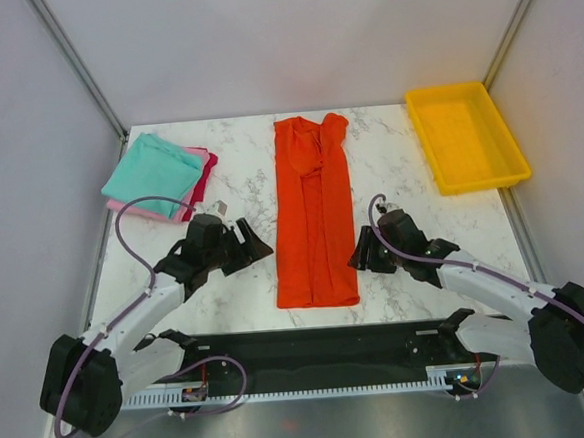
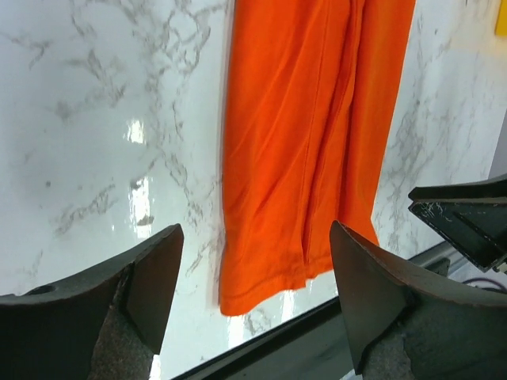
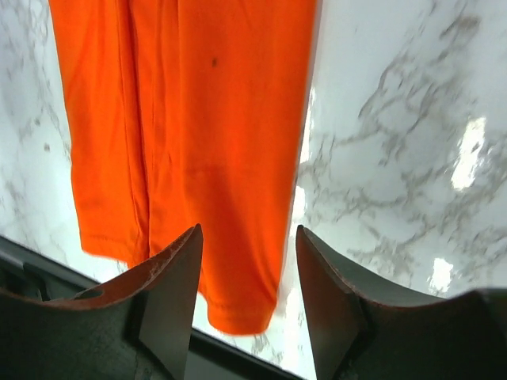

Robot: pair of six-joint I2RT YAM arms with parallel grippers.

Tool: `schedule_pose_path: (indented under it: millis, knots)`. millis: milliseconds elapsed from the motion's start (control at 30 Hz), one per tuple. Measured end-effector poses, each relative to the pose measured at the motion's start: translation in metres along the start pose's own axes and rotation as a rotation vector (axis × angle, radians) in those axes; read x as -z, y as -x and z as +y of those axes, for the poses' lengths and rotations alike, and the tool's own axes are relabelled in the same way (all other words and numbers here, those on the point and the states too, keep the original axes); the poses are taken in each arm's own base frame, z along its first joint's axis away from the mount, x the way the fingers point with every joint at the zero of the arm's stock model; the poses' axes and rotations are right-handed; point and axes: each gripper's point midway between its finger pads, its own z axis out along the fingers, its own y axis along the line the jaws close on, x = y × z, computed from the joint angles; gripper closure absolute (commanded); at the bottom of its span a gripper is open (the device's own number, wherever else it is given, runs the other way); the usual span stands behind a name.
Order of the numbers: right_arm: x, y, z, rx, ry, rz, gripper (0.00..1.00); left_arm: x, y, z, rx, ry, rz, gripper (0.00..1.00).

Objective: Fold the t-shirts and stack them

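Note:
An orange-red t-shirt lies folded into a long strip down the middle of the table; its near hem shows in both wrist views. At the back left a folded teal t-shirt rests on a pink one. My left gripper hovers open just left of the strip's near end, nothing between its fingers. On the strip's right side my right gripper stands open above the near right corner, holding nothing.
A yellow plastic tray stands at the back right. The black base rail runs along the table's near edge. White walls close in the table on three sides.

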Motion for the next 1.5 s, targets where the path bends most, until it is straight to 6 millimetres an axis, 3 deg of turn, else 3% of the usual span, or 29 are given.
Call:
schedule_pose_path:
  millis: [100, 133, 200, 300, 500, 633, 800, 833, 967, 1200, 1400, 1500]
  knots:
    - [0.008, -0.024, 0.002, 0.018, 0.020, 0.038, 0.41, 0.010, -0.021, 0.002, -0.024, -0.028, 0.023, 0.20]
    - [0.009, -0.031, 0.002, 0.024, 0.024, 0.049, 0.47, 0.012, -0.028, 0.003, -0.033, -0.034, 0.035, 0.20]
    - [0.012, -0.042, 0.000, 0.029, 0.024, 0.071, 0.48, 0.014, -0.044, 0.006, -0.050, -0.037, 0.068, 0.21]
    - [0.013, -0.056, -0.007, 0.025, 0.014, 0.097, 0.49, 0.015, -0.069, 0.010, -0.079, -0.032, 0.132, 0.22]
    - [0.013, -0.076, -0.013, 0.046, -0.004, 0.136, 0.52, 0.016, -0.099, 0.011, -0.116, -0.028, 0.217, 0.22]
    - [0.009, -0.087, -0.016, 0.065, -0.023, 0.167, 0.65, 0.013, -0.113, 0.019, -0.122, 0.001, 0.261, 0.26]
    - [0.005, -0.093, -0.012, 0.079, -0.025, 0.174, 0.75, 0.009, -0.124, 0.031, -0.115, 0.033, 0.296, 0.38]
    - [0.005, -0.093, -0.012, 0.081, -0.025, 0.172, 0.79, 0.008, -0.124, 0.030, -0.112, 0.031, 0.299, 0.41]
    - [0.004, -0.094, -0.012, 0.083, -0.029, 0.171, 0.81, 0.003, -0.128, 0.026, -0.105, 0.003, 0.310, 0.44]
    - [0.003, -0.095, -0.010, 0.080, -0.029, 0.168, 1.00, -0.004, -0.133, 0.018, -0.098, -0.028, 0.327, 0.52]
    - [0.003, -0.095, -0.010, 0.079, -0.029, 0.166, 1.00, -0.009, -0.134, 0.016, -0.086, -0.034, 0.329, 0.61]
    - [0.003, -0.096, -0.009, 0.082, -0.029, 0.166, 1.00, -0.011, -0.134, 0.017, -0.079, -0.029, 0.323, 0.78]
